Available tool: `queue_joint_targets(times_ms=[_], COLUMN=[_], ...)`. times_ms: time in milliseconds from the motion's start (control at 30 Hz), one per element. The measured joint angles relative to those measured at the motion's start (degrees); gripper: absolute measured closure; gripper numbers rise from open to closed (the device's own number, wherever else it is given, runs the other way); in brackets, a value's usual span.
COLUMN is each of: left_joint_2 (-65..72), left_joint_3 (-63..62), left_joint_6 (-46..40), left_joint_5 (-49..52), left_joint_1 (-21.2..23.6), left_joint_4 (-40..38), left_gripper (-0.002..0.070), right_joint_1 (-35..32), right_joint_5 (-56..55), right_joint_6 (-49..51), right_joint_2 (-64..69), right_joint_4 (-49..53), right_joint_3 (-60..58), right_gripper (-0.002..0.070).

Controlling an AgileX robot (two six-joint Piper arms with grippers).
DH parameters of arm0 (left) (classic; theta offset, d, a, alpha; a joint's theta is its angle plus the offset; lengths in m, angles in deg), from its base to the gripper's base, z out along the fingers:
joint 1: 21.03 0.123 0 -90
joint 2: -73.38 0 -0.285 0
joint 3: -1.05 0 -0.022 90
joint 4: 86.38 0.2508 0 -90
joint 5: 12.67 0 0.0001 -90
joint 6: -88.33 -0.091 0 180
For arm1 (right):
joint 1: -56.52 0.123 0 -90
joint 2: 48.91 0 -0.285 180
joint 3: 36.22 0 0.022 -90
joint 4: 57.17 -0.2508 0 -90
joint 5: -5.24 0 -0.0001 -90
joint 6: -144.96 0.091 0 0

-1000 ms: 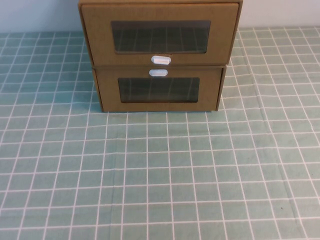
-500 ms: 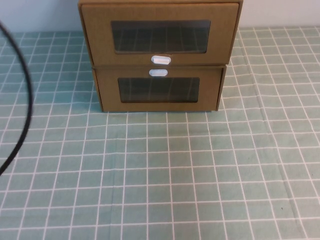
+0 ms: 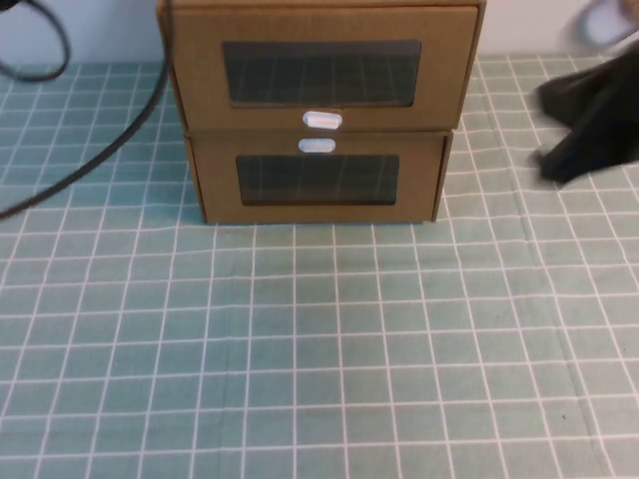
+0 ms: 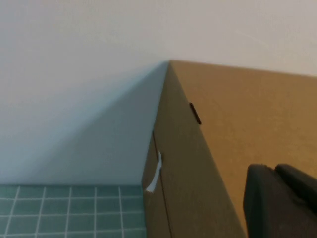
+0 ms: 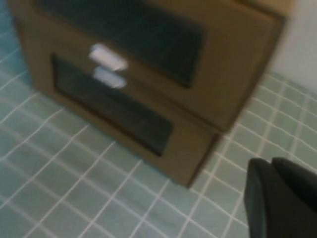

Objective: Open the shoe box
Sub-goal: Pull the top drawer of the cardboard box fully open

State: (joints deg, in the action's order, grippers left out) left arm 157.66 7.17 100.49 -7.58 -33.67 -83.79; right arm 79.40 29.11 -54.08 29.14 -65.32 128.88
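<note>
- Jaws on the right gripper (image 5: 282, 198) are pressed together with nothing between them. It hangs off the right front corner of the boxes, clear of the cardboard.
- From the high camera I see the right arm (image 3: 591, 120) only as a dark blur at the far right, level with the boxes and apart from them.
- On the left gripper (image 4: 280, 198) I cannot tell how the jaws stand. It sits close over the brown cardboard at the upper edge of the stack.
- Two shoe boxes are stacked at the back middle of the surface (image 3: 319, 349), against the pale wall (image 3: 80, 30). The top shoe box (image 3: 319, 25) rests squarely on the bottom shoe box (image 3: 318, 212).
- Each front has a dark window and a small white tab (image 3: 321, 120), and both fronts sit flush and closed.
- A black cable (image 3: 100, 160) loops over the green checked cloth to the left of the stack.
</note>
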Motion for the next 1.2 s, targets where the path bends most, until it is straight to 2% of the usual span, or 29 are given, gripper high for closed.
queue_joint_targets(times_ms=[100, 167, 233, 433, 533, 667, 767, 900, 1000, 1133, 1200], left_joint_2=[5.64, 8.81, 11.70, 20.34, 25.43, 31.73, 35.80, 37.39, 37.73, 38.06, 38.06], left_joint_3=[-9.87, -15.34, -20.06, -31.38, -36.96, -41.70, -42.98, -43.95, -44.09, -44.08, -44.08], left_joint_6=[-3.02, -7.49, -16.34, -45.28, -51.08, -52.99, -53.31, -51.39, -50.55, -50.06, -50.06], left_joint_5=[9.43, 16.92, 22.92, 34.31, 38.01, 41.80, 43.72, 44.02, 44.25, 44.34, 44.34], left_joint_1=[-2.72, -4.02, -4.55, -4.44, -4.44, -4.44, -4.44, -4.44, -4.44, -4.44, -4.44], left_joint_4=[-0.28, -3.09, -9.65, -37.80, -45.84, -51.81, -52.60, -54.46, -55.25, -56.45, -56.83], left_gripper=[0.0680, 0.0680, 0.0680, 0.0680, 0.0680, 0.0680, 0.0680, 0.0680, 0.0680, 0.0680, 0.0680], right_joint_1=[7.55, 10.93, 13.40, 16.16, 16.16, 16.16, 16.85, 20.60, 23.84, 27.40, 28.95], right_joint_5=[0.00, 0.00, 0.00, -0.48, 0.29, 1.23, 4.25, 13.06, 18.04, 18.42, 18.42], right_joint_6=[-9.86, -15.05, -18.81, -23.49, -23.61, -22.78, -13.25, 8.96, 19.04, 31.43, 40.81], right_joint_2=[4.24, 6.90, 9.36, 14.04, 14.86, 16.17, 16.69, 17.27, 18.17, 20.55, 23.19], right_joint_4=[-0.10, -0.13, -0.23, -1.30, -0.90, 4.67, 16.22, 42.32, 58.87, 73.50, 84.74], right_joint_3=[0.00, 0.00, 0.00, 0.00, 0.00, 0.12, 2.35, 7.39, 9.58, 9.80, 9.80], right_gripper=[0.0689, 0.0689, 0.0689, 0.0689, 0.0689, 0.0689, 0.0689, 0.0689, 0.0689, 0.0689, 0.0689])
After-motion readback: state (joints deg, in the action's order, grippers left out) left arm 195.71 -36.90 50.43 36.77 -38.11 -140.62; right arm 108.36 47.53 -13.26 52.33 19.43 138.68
